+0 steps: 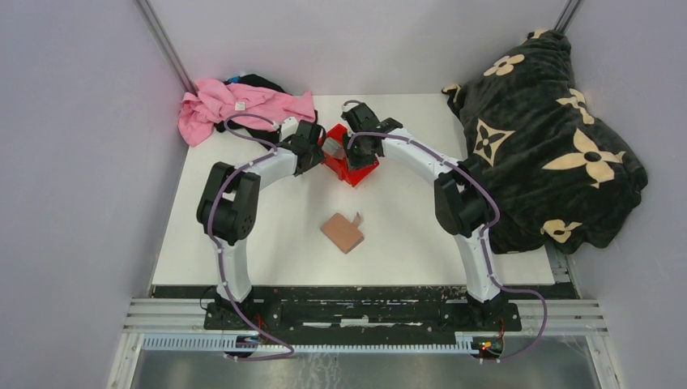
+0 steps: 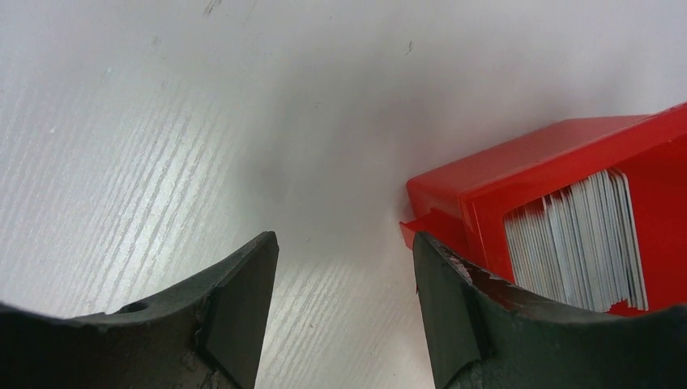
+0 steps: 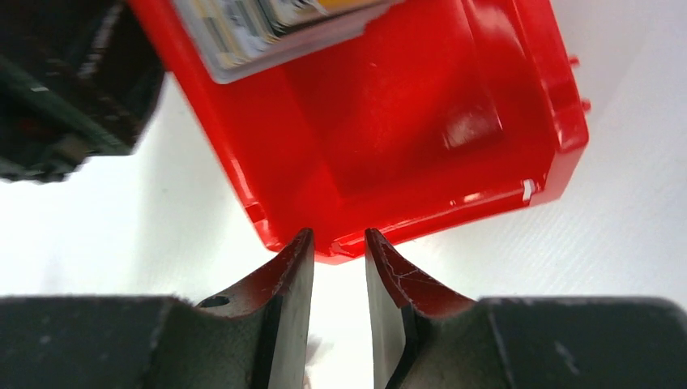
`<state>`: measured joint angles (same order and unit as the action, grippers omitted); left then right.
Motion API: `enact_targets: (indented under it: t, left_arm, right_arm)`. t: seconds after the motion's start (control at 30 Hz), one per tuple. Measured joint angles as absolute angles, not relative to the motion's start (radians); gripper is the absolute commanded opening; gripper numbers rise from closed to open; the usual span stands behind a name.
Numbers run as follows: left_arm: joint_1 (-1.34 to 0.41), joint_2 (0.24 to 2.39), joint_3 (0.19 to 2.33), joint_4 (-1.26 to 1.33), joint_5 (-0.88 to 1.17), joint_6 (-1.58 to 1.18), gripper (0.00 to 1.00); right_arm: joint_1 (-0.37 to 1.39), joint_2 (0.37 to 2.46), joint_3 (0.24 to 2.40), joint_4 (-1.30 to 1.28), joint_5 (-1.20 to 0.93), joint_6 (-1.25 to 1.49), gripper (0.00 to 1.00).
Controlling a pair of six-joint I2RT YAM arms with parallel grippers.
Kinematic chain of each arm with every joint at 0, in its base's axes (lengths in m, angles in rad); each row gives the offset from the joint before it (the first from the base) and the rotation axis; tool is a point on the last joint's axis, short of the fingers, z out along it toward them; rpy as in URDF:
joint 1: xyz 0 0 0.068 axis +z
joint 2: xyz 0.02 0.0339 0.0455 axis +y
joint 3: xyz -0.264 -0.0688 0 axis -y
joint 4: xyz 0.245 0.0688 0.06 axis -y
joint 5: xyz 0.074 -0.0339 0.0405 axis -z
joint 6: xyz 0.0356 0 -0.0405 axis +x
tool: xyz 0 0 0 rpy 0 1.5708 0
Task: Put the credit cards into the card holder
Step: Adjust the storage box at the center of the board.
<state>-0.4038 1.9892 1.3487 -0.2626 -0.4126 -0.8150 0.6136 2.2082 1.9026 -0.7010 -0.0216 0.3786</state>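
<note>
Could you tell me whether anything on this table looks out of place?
A dark flower-patterned blanket is heaped over the right edge of the table and a pink garment lies crumpled at its far left corner; both look like stray clutter.

The left arm and right arm converge at the far middle. The left gripper gapes wide (the right gripper is only narrowly parted).

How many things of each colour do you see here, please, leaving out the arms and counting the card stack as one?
Red: 1, the bin
Tan-brown: 1, the card holder
Grey: 1, the stack of credit cards in the bin
Pink: 1, the pink cloth
Black: 2, the flowered blanket and the dark cloth behind the pink one
Total: 6
</note>
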Motion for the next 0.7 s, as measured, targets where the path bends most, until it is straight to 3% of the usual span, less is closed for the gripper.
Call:
enact_targets:
  t: [0.27, 0.47, 0.7]
  left_arm:
    - [-0.389, 1.989, 1.353, -0.262, -0.408, -0.814, 0.70]
    - [-0.381, 1.989, 1.350, -0.260, -0.398, -0.815, 0.70]
    - [-0.381, 1.987, 1.307, -0.255, -0.369, -0.817, 0.70]
  right_arm:
    - [0.646, 2.215, 2.003, -0.735, -0.042, 0.374, 0.38]
    - [0.639, 2.289, 2.157, -0.757, -0.043, 0.343, 0.51]
    - [0.589, 2.395, 2.342, -0.757, -0.086, 0.329, 0.58]
